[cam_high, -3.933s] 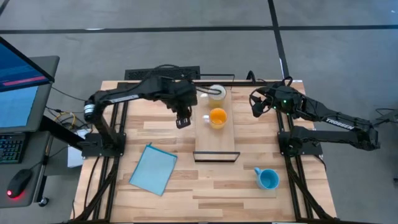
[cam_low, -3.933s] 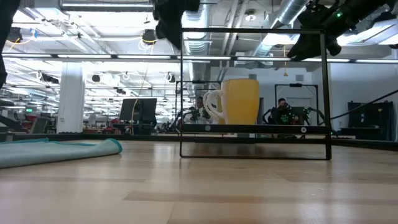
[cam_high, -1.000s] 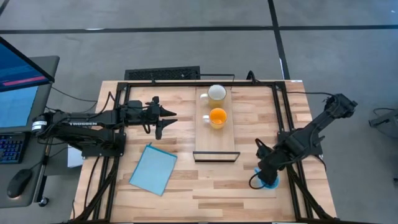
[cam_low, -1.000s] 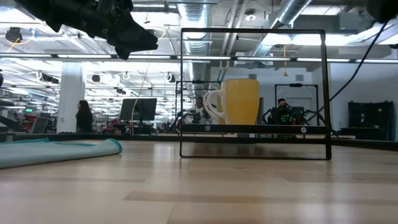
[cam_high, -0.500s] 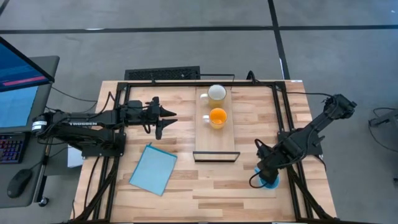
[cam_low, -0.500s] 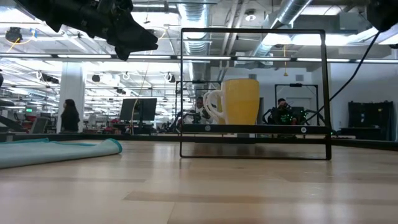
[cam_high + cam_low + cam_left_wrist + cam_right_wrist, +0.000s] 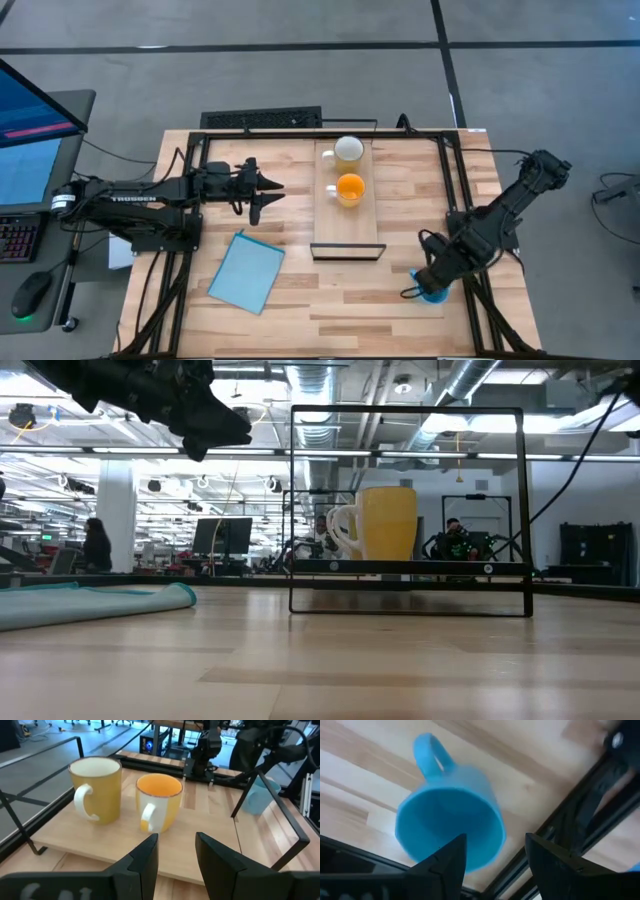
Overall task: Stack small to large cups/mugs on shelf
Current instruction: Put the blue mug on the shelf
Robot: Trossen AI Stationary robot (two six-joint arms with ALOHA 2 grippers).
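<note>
The pale yellow mug (image 7: 348, 149) and the orange mug (image 7: 350, 187) stand upright on the light-wood shelf (image 7: 347, 225), the yellow one at its far end. The bright blue mug (image 7: 432, 296) sits on the table near the right edge, mostly hidden under my right arm. My right gripper (image 7: 428, 283) is open right above it; in the right wrist view one finger (image 7: 447, 857) stands over the blue mug's (image 7: 450, 820) opening and the other outside its wall. My left gripper (image 7: 265, 190) is open and hovers left of the shelf, facing both shelf mugs (image 7: 159, 800). My right gripper comes down from above on the blue mug's rim (image 7: 495, 845), on the side away from the handle (image 7: 431, 755), with the wall between its open fingers. I cannot tell whether either finger touches the mug.
A light-blue sheet (image 7: 247, 271) lies on the table near the left front. A black metal frame (image 7: 440, 180) rings the table and stands around the shelf (image 7: 410, 505). A keyboard (image 7: 262, 118) lies past the far edge. Bare wood lies between sheet and blue mug.
My right gripper has moved a long way toward the table's right, near corner, settling over the blue mug. The left arm has drawn back a little from the shelf. The mugs on the shelf have not moved.
</note>
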